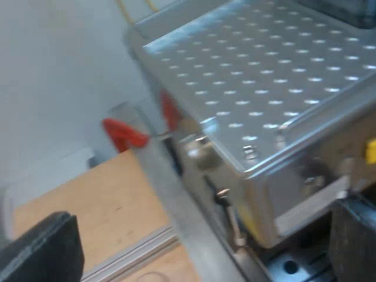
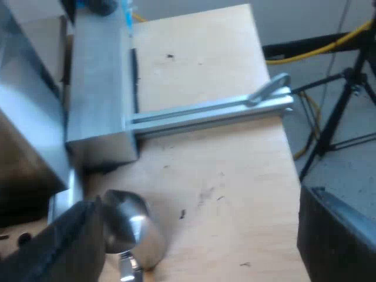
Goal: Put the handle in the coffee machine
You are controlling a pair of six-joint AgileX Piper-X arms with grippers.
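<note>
Across the pale wooden tabletop (image 2: pixel 223 176), smooth but for a few dark specks, a ribbed aluminium rail (image 2: pixel 211 111) runs out from a plain grey metal block (image 2: pixel 100 88) to the table's edge, where a small bent lever (image 2: pixel 270 88) sticks up from it. Beyond that edge lies a grey floor (image 2: pixel 352 158) with a yellow cable (image 2: pixel 311 56) and a black tripod (image 2: pixel 343 100). My right gripper (image 2: pixel 202 241) hangs over the wood, released, its black fingers (image 2: pixel 64 247) spread wide. Just beside one finger stands a rounded, mirror-bright metal piece (image 2: pixel 129 229), and I cannot tell what it is. My left gripper (image 1: pixel 202 232) is likewise released, fingers far apart at the front upper edge of the espresso machine (image 1: pixel 282 188). The machine is a boxy body of brushed steel, its flat top (image 1: pixel 264 64) dotted with rows of small dimples inside a raised rim. A red clamp (image 1: pixel 123 134) shows just beside the machine's side toward the back, at the far end of the grey metal bar, with a second red patch (image 1: pixel 169 111) on the steel close by. Whether the holder is locked in I cannot tell.
</note>
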